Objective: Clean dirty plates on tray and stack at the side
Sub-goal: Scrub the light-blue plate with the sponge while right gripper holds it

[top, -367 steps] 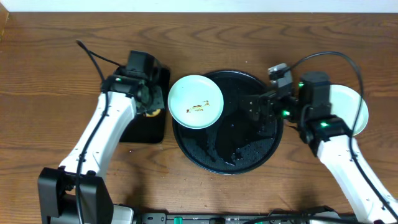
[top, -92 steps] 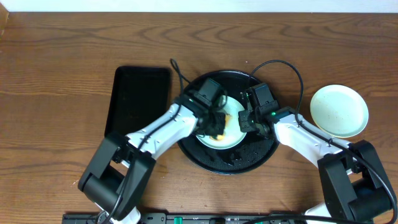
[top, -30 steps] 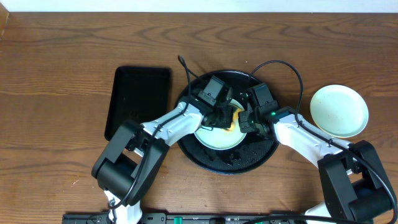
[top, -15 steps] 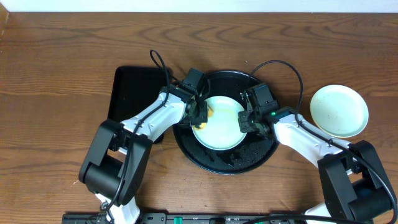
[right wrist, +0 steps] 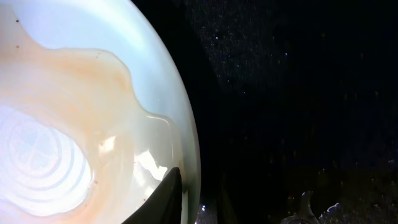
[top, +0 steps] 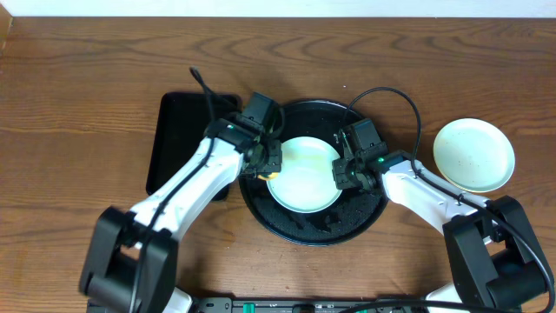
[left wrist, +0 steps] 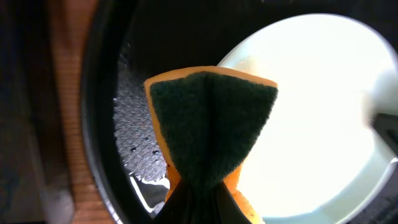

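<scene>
A pale aqua plate [top: 304, 174] lies in the round black tray [top: 313, 228]. My left gripper [top: 268, 163] is shut on an orange sponge [left wrist: 211, 124] with a dark green face, held over the tray's left side at the plate's left rim. My right gripper [top: 341, 172] straddles the plate's right rim [right wrist: 189, 149]. Its inner finger [right wrist: 165, 199] rests on the plate's inner wall, and the outer finger is lost against the black tray. In the right wrist view a thin tan film covers the plate. Another pale plate [top: 473, 155] sits on the table at the right.
A smaller rectangular black tray [top: 178, 139] lies left of the round tray, partly under my left arm. Water drops and puddles glisten on the round tray's floor [top: 334, 217]. My right arm's cable [top: 391, 94] loops over the tray's far right edge.
My left gripper has carried the sponge leftward off the plate's middle to its left rim, baring the plate's centre. My right arm has stayed at the right rim.
</scene>
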`<state>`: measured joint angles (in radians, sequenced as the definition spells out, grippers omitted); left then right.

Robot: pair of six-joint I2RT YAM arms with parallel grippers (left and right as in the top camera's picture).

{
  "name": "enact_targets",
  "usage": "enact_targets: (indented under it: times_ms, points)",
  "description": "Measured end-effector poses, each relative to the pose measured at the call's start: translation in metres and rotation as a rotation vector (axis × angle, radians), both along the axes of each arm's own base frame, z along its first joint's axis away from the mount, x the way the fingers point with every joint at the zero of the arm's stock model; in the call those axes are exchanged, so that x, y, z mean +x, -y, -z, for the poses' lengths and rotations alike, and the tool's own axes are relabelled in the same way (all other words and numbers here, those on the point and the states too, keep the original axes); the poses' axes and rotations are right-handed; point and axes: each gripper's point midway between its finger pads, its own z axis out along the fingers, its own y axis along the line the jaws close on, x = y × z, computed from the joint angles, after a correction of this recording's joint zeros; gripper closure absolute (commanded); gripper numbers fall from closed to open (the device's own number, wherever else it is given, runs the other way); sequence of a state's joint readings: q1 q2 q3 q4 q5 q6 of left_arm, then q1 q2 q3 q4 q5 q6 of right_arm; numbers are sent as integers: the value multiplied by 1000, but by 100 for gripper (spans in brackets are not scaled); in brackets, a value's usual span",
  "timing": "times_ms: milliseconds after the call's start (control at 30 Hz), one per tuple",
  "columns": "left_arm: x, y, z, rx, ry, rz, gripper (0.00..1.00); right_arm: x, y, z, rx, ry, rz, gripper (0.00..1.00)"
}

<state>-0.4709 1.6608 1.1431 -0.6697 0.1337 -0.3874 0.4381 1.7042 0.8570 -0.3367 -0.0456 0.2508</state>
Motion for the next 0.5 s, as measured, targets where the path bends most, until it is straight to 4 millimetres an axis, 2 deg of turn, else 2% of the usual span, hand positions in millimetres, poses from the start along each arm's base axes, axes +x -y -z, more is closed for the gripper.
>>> enact_targets:
  times_ms: [100, 300, 500]
  points:
    - [-1, -7, -9, 29, 25, 1, 92, -1, -1, 0, 5, -4, -3, 82]
    - [-1, -36, -7, 132, 21, -42, 92, -5, -4, 2, 28, -20, -11, 84]
    - [10, -67, -7, 171, 29, -129, 92, -3, -6, 1, 49, -12, 3, 98]
